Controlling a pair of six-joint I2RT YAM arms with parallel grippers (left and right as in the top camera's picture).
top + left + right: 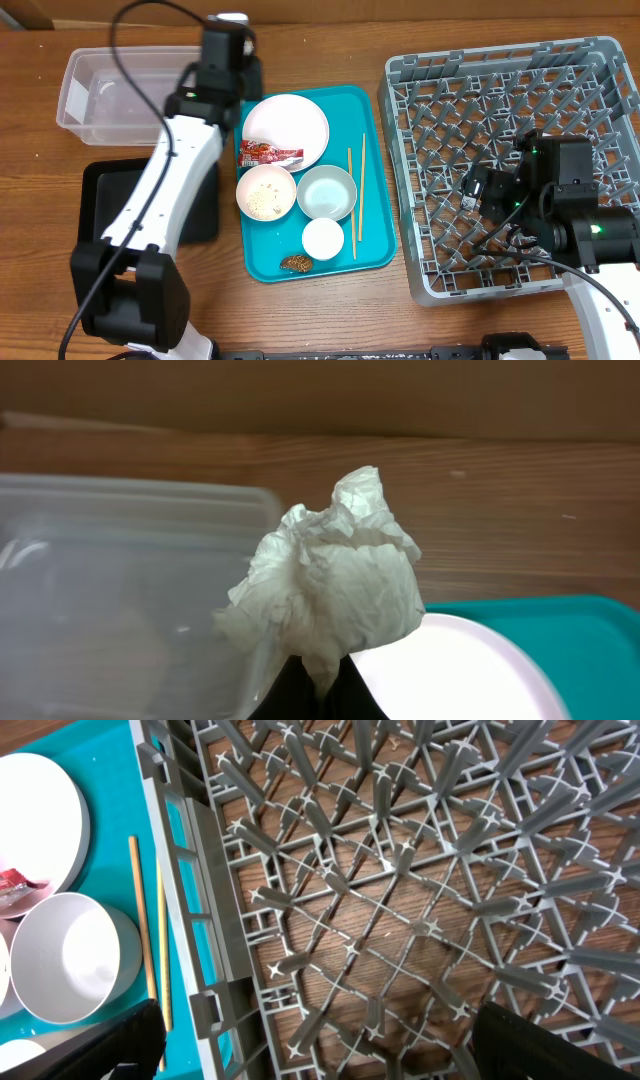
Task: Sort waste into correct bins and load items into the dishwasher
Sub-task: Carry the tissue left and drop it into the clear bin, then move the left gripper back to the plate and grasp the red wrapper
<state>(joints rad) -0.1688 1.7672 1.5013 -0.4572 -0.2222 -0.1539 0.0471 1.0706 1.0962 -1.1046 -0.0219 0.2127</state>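
Note:
My left gripper (228,55) is at the back of the table, between the clear tub (100,95) and the white plate (290,125). In the left wrist view it (318,685) is shut on the crumpled white tissue (335,585), held above the tub's (110,580) right end. The red-and-white wrapper (265,153) lies at the plate's front edge. A white bowl with rice scraps (265,192), a pale grey bowl (327,192), a small cup (322,238), a brown lump (296,263) and chopsticks (355,200) sit on the teal tray (375,255). My right gripper (330,1050) hangs open and empty over the grey dish rack (520,150).
The black tray (105,190) lies at the front left, partly under my left arm. The right wrist view shows the rack's left wall (190,870), with the chopsticks (142,930) and grey bowl (70,955) just beyond it.

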